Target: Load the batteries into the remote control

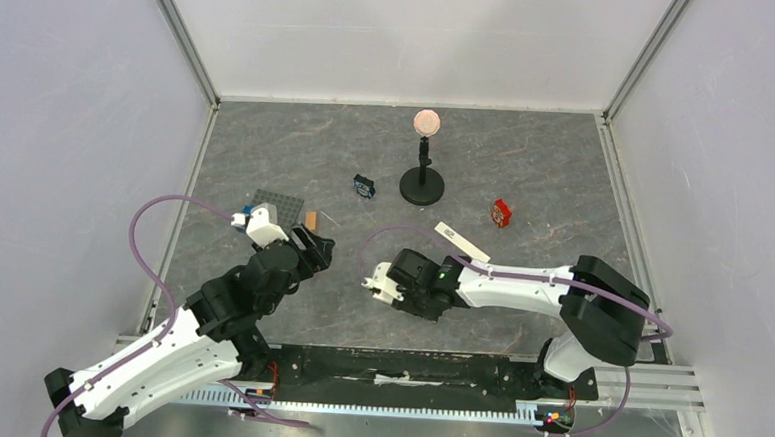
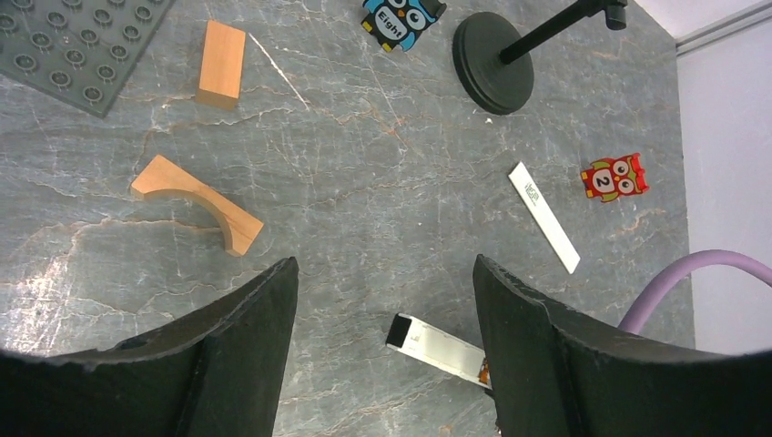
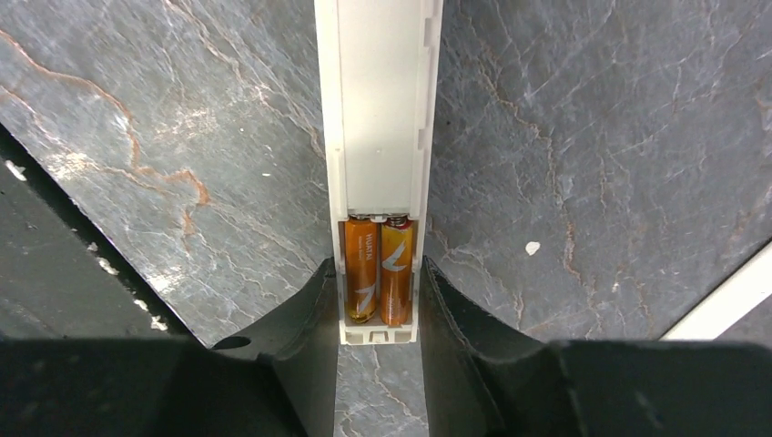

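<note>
The right tool [image 3: 377, 300] is clamped across the long side walls of the remote control [image 3: 378, 109], gripping it at the battery end with the open back facing up. The batteries [image 3: 378, 269] lie side by side in the compartment, directly between its fingers. The left tool [image 2: 384, 264] hangs above the worktop [image 2: 364, 164] with its fingers wide apart and nothing in them. The remote's far end shows just inside its right-hand finger.

The remote looks like a light, stiff plastic shell with smooth, probably slippery sides. With the back off, the thin compartment walls may flex, so a moderate squeeze across the sides seems safest. The batteries are small, smooth and likely to roll or pop loose if the remote tips. A thin white strip [image 2: 543, 217], probably the cover, lies flat beyond the left tool. It would best be taken by its long edges.
</note>
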Tool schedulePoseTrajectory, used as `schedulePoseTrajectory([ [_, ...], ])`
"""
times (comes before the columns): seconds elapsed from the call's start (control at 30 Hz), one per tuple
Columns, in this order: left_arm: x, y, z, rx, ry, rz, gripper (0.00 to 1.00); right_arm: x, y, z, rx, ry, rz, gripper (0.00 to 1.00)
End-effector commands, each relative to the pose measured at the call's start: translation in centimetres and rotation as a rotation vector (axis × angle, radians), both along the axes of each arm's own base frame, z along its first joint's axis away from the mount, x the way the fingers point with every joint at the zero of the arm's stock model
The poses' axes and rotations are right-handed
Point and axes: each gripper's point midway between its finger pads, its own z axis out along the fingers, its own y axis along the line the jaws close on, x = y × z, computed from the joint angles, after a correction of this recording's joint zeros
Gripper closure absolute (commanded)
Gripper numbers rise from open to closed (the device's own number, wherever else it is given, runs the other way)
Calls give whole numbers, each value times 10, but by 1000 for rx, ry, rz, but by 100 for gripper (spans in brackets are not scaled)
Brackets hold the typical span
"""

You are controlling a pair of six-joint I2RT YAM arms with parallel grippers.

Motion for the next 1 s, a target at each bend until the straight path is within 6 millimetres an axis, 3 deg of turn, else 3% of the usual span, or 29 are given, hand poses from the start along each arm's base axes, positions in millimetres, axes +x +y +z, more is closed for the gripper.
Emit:
schedulePoseTrajectory([
  [0.0,5,4,15,21,-54,8,24,7,-5,4,-66,-26,45,69],
  [0.07,6,2,14,20,-54,-1,24,7,-2,5,-61,-23,28,61],
  [0.23,7,-6,12,17,-53,-32,24,15,6,25,15,-74,-25,26],
  [0.4,10,-21,10,10,-51,-89,24,25,17,68,243,-130,-130,16],
  [0.47,11,-31,10,9,-54,-124,24,36,15,89,371,-131,-261,16],
  [0.53,13,-43,11,11,-60,-177,24,54,0,100,460,-136,-454,16],
  [0.63,17,-67,16,3,-79,-278,25,78,-42,99,525,-158,-841,16],
  [0.73,22,-93,25,19,-123,-391,25,80,-72,81,567,-116,-1087,16],
  [0.97,44,-158,25,88,-142,-620,25,75,-99,45,722,-26,-1418,17],
])
